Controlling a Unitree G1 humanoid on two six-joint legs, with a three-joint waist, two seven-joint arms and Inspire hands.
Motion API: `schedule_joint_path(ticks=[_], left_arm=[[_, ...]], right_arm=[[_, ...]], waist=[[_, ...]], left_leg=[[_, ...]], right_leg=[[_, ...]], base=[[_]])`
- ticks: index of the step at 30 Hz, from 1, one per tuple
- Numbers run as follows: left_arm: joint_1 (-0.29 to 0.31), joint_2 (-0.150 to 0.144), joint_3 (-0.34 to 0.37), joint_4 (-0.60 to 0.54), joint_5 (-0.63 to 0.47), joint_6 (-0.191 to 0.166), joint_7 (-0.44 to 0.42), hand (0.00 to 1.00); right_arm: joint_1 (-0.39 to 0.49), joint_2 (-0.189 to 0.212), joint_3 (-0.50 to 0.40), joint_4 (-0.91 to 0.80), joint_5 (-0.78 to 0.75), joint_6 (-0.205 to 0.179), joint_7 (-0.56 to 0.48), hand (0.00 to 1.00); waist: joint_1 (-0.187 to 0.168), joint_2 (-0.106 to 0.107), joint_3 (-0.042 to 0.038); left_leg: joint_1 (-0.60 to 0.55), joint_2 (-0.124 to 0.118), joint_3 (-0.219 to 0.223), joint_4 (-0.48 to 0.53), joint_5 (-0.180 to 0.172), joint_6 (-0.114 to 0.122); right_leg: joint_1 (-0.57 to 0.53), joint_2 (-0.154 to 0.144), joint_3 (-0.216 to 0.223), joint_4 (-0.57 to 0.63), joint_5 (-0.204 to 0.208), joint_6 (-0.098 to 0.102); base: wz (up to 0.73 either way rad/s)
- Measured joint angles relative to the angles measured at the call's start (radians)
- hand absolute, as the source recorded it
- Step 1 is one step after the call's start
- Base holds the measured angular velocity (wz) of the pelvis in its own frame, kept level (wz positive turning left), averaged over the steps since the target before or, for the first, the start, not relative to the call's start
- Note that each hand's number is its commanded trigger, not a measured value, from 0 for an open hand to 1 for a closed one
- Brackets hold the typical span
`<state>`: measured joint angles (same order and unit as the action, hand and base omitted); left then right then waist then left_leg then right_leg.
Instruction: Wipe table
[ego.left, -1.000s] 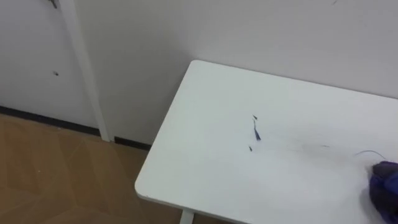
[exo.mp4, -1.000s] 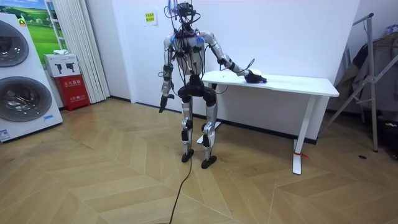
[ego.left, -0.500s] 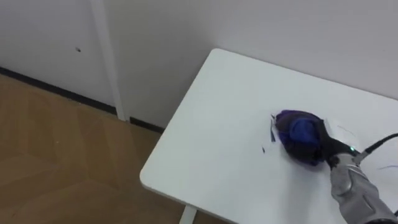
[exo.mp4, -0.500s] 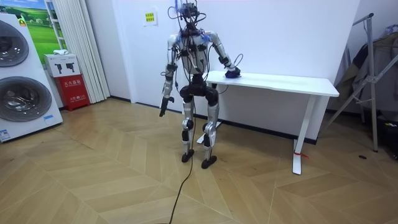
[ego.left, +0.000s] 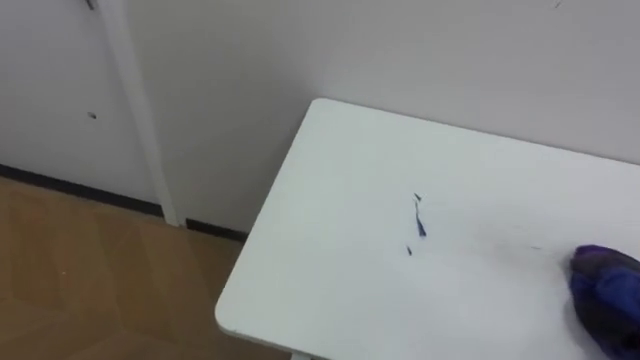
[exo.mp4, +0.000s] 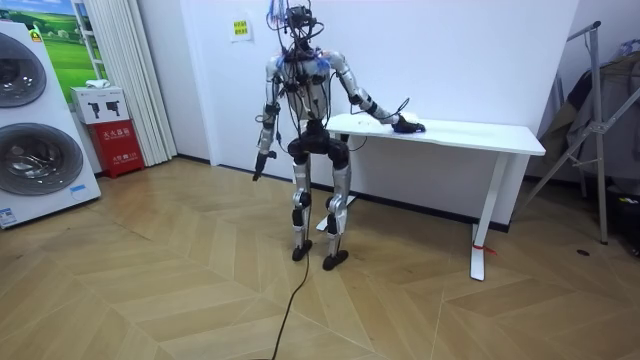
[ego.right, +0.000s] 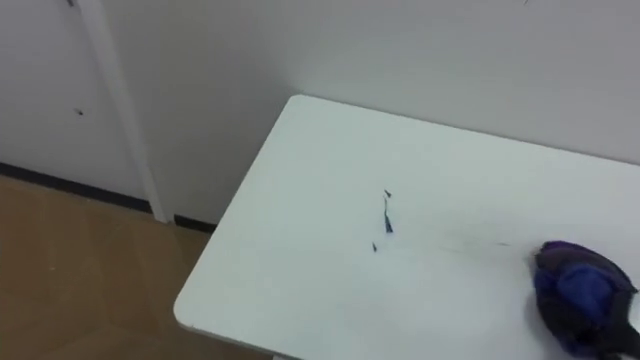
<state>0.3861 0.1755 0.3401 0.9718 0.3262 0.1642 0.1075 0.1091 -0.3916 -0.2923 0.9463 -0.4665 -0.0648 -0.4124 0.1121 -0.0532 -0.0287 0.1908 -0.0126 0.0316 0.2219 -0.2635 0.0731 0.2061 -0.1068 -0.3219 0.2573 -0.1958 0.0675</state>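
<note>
A white table (ego.left: 330, 200) stands against the wall, and I am at its left end. Small blue ink marks (ego.left: 418, 222) lie near the middle of the top, also visible as the marks (ego.right: 387, 222) in the right eye view. A bunched blue cloth (ego.right: 578, 290) rests on the table to the right of the marks, a short way from them. In the room view my right hand (exo.mp4: 398, 122) reaches out over the table with the cloth (exo.mp4: 406, 126) at its end. My left hand (exo.mp4: 258, 165) hangs idle at my side.
The table's left edge and front corner (ego.left: 225, 310) are close to me, with wooden floor (ego.left: 80, 270) below. A white wall and a vertical door frame stand behind. Washing machines (exo.mp4: 35, 130) are at the room view's left, a metal rack (exo.mp4: 600, 110) at its right.
Half a second ago the cloth lay just right of the ink marks; it has since slid back to the right. The marks still show. The head camera shifted as well.
</note>
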Motion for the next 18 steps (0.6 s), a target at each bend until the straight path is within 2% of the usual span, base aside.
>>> schedule_joint_path(ticks=[1, 2, 4, 5, 6, 7, 8, 10, 11, 12, 13, 14, 16, 17, 18], left_arm=[[-0.002, 0.001, -0.006, 0.000, -0.003, 0.000, 0.003, 0.00], [-0.015, 0.004, -0.027, 0.007, -0.009, -0.007, 0.014, 0.00], [-0.067, 0.012, -0.053, 0.040, -0.011, -0.029, 0.021, 0.00], [-0.104, 0.025, -0.079, 0.062, -0.020, -0.046, 0.028, 0.00], [-0.153, 0.042, -0.111, 0.101, -0.022, -0.069, 0.039, 0.00], [-0.201, 0.060, -0.129, 0.137, -0.031, -0.087, 0.039, 0.00], [-0.230, 0.066, -0.131, 0.152, -0.029, -0.093, 0.038, 0.00], [-0.308, 0.091, -0.141, 0.168, -0.052, -0.116, 0.038, 0.00], [-0.323, 0.097, -0.151, 0.165, -0.062, -0.126, 0.037, 0.00], [-0.338, 0.113, -0.176, 0.147, -0.063, -0.133, 0.037, 0.00], [-0.339, 0.125, -0.191, 0.144, -0.065, -0.136, 0.037, 0.00], [-0.332, 0.146, -0.196, 0.144, -0.070, -0.131, 0.035, 0.00], [-0.285, 0.179, -0.177, 0.140, -0.082, -0.113, 0.035, 0.00], [-0.271, 0.187, -0.168, 0.137, -0.082, -0.111, 0.034, 0.00], [-0.239, 0.179, -0.145, 0.124, -0.082, -0.104, 0.036, 0.00]], right_arm=[[-0.007, 0.004, 0.004, -0.002, 0.005, 0.010, -0.005, 1.00], [-0.025, 0.008, 0.028, -0.006, 0.018, 0.038, -0.016, 1.00], [-0.076, 0.026, 0.070, -0.016, 0.024, 0.106, -0.037, 1.00], [-0.120, 0.045, 0.105, -0.015, 0.025, 0.162, -0.053, 1.00], [-0.184, 0.060, 0.166, -0.010, 0.024, 0.206, -0.057, 1.00], [-0.260, 0.085, 0.238, -0.010, 0.015, 0.226, -0.050, 1.00], [-0.305, 0.100, 0.279, -0.011, -0.006, 0.230, -0.045, 1.00], [-0.458, 0.137, 0.383, -0.012, -0.060, 0.216, 0.002, 1.00], [-0.488, 0.137, 0.392, -0.012, -0.063, 0.205, 0.015, 1.00], [-0.532, 0.136, 0.393, -0.014, -0.065, 0.180, 0.031, 1.00], [-0.548, 0.136, 0.393, -0.013, -0.067, 0.171, 0.037, 1.00], [-0.560, 0.134, 0.391, -0.013, -0.078, 0.155, 0.049, 1.00], [-0.535, 0.102, 0.387, -0.023, -0.097, 0.136, 0.060, 1.00], [-0.522, 0.089, 0.385, -0.027, -0.102, 0.132, 0.060, 1.00], [-0.478, 0.061, 0.365, -0.032, -0.110, 0.112, 0.056, 1.00]], waist=[[0.006, 0.002, 0.0002], [0.015, 0.010, 0.0002], [0.052, 0.018, 0.0045], [0.089, 0.021, 0.0055], [0.129, 0.023, 0.0096], [0.158, 0.020, 0.0161], [0.171, 0.018, 0.0235], [0.206, 0.001, 0.0404], [0.210, -0.008, 0.0443], [0.221, -0.024, 0.0491], [0.223, -0.030, 0.0479], [0.223, -0.041, 0.0462], [0.215, -0.048, 0.0448], [0.211, -0.055, 0.0443], [0.194, -0.043, 0.0367]], left_leg=[[-0.002, 0.005, 0.006, 0.013, -0.005, 0.001], [-0.013, 0.019, 0.030, 0.037, -0.016, 0.003], [-0.038, 0.039, 0.071, 0.069, -0.024, -0.002], [-0.059, 0.059, 0.099, 0.092, -0.030, -0.011], [-0.093, 0.092, 0.118, 0.124, -0.040, -0.028], [-0.137, 0.119, 0.120, 0.159, -0.049, -0.044], [-0.163, 0.135, 0.118, 0.179, -0.052, -0.055], [-0.271, 0.195, 0.089, 0.253, -0.060, -0.100], [-0.300, 0.204, 0.072, 0.267, -0.058, -0.113], [-0.351, 0.230, 0.038, 0.292, -0.053, -0.142], [-0.372, 0.241, 0.014, 0.300, -0.047, -0.158], [-0.391, 0.260, -0.039, 0.295, -0.033, -0.194], [-0.394, 0.323, -0.114, 0.261, -0.001, -0.276], [-0.390, 0.332, -0.122, 0.253, 0.008, -0.295], [-0.378, 0.376, -0.140, 0.228, 0.036, -0.303]], right_leg=[[-0.010, -0.003, -0.007, 0.022, -0.003, 0.000], [-0.041, -0.008, -0.004, 0.080, -0.009, 0.004], [-0.113, -0.057, 0.004, 0.221, -0.030, -0.002], [-0.147, -0.102, 0.018, 0.286, -0.048, -0.002], [-0.170, -0.144, 0.021, 0.305, -0.050, 0.000], [-0.193, -0.184, 0.021, 0.298, -0.047, 0.006], [-0.207, -0.202, 0.024, 0.286, -0.046, 0.007], [-0.219, -0.232, 0.074, 0.176, -0.018, 0.030], [-0.218, -0.240, 0.075, 0.146, -0.003, 0.034], [-0.218, -0.246, 0.072, 0.089, 0.033, 0.037], [-0.215, -0.245, 0.068, 0.063, 0.053, 0.037], [-0.203, -0.234, 0.067, 0.010, 0.080, 0.046], [-0.227, -0.187, 0.065, -0.003, 0.090, 0.050], [-0.245, -0.179, 0.053, 0.023, 0.090, 0.066], [-0.250, -0.154, 0.007, 0.125, 0.011, 0.127]], base=[[-0.49], [-0.57], [-0.65], [-0.82], [-1.01], [-0.87], [-0.61], [-0.12], [0.33], [0.42], [0.66], [0.70], [0.77], [0.76], [0.78]])
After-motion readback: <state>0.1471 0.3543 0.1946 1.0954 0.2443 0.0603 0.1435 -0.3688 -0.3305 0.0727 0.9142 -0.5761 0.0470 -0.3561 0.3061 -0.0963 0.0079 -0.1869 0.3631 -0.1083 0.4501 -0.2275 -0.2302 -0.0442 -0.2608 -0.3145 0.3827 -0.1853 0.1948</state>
